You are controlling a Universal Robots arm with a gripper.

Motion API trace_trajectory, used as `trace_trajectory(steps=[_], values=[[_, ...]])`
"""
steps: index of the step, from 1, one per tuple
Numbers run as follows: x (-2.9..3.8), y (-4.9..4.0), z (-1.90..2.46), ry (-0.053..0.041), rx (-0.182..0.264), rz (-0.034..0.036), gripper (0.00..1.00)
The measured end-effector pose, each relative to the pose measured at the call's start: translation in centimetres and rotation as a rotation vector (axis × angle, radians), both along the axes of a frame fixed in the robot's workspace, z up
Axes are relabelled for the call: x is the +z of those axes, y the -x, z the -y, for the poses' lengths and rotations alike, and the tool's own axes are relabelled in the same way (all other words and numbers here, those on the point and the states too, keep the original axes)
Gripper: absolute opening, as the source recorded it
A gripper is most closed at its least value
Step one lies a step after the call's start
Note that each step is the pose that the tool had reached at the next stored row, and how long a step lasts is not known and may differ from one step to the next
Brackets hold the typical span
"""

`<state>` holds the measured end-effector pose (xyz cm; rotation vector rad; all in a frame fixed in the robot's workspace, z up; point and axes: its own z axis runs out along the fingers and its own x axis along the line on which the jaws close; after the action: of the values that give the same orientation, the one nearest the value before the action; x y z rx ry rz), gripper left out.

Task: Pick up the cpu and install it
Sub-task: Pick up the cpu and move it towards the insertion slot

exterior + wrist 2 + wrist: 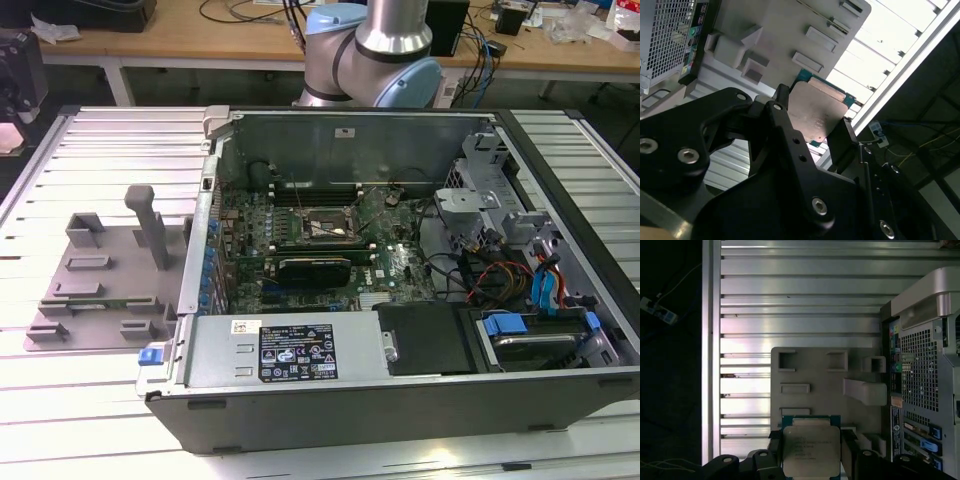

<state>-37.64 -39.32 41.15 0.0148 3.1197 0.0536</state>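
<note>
Holding the cpu (811, 452), a small flat square chip with a silver-grey metal lid and thin green rim, by two opposite edges, with the black metal gripper (812, 110) closed to just the chip's width and the lid turned toward both wrist cameras. Hanging over an edge of the pale grey plastic holder tray (810, 370) with moulded recesses, on the ribbed aluminium table (790, 290), near the perforated back wall of the open grey computer case (920, 365). Judged light and stiff, but smooth on the lid and probably delicate underneath. Better taken only at the rim, evenly, without hard squeezing or tilting. Not yet seated in the black square socket (325, 225) on the green motherboard (400, 270).
</note>
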Motion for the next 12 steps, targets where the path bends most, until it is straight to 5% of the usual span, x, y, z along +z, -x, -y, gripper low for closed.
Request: trace_trajectory(steps=[12], values=[[0.01,-0.8,0.0,-0.0001,0.0,0.0001,0.55]])
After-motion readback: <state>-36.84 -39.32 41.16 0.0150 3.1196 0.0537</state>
